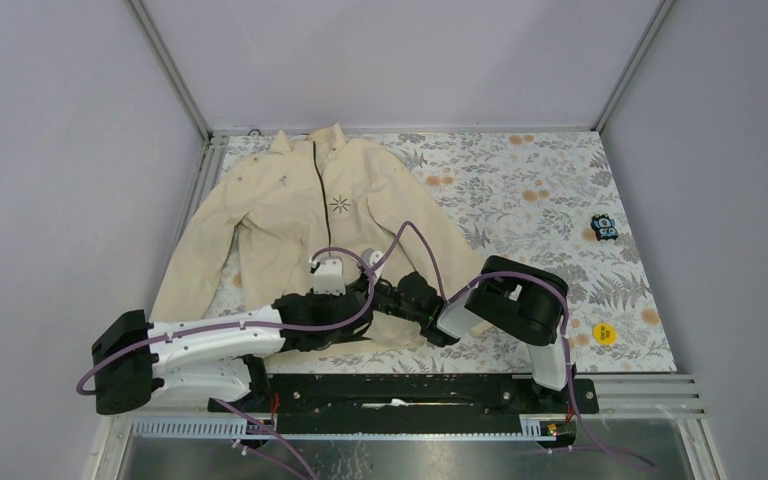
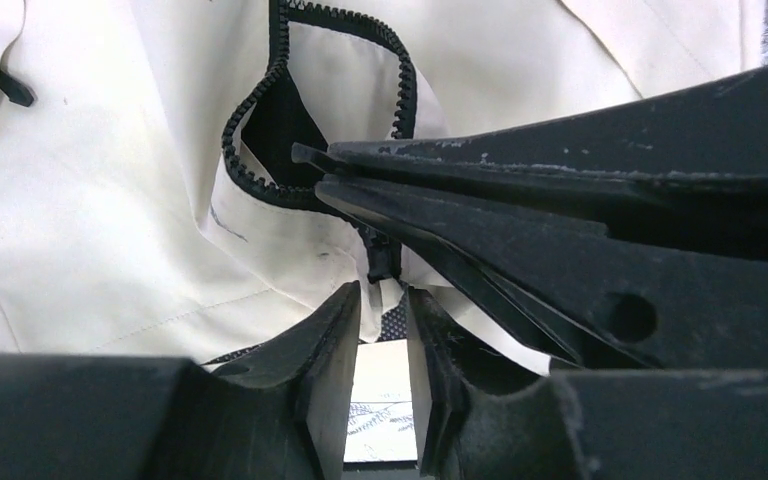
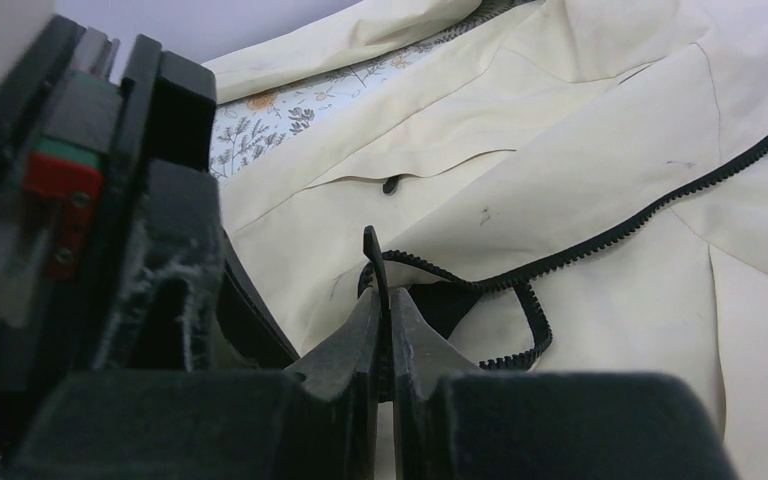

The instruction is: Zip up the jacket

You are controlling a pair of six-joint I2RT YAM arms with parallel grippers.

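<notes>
The cream jacket lies flat on its back, collar at the far end, with its dark zipper running down the middle. Both grippers meet at the bottom hem. In the left wrist view the zipper's lower teeth stand parted in a loop above the slider. My left gripper stands narrowly open, and the hem fabric below the slider sits between its tips. My right gripper is shut on the thin black pull tab. Its fingers cross above the left gripper.
A floral cloth covers the table. A small black and blue object and a yellow disc lie near the right edge. Grey walls close the left, far and right sides. The right arm's elbow stands over the cloth just right of the jacket.
</notes>
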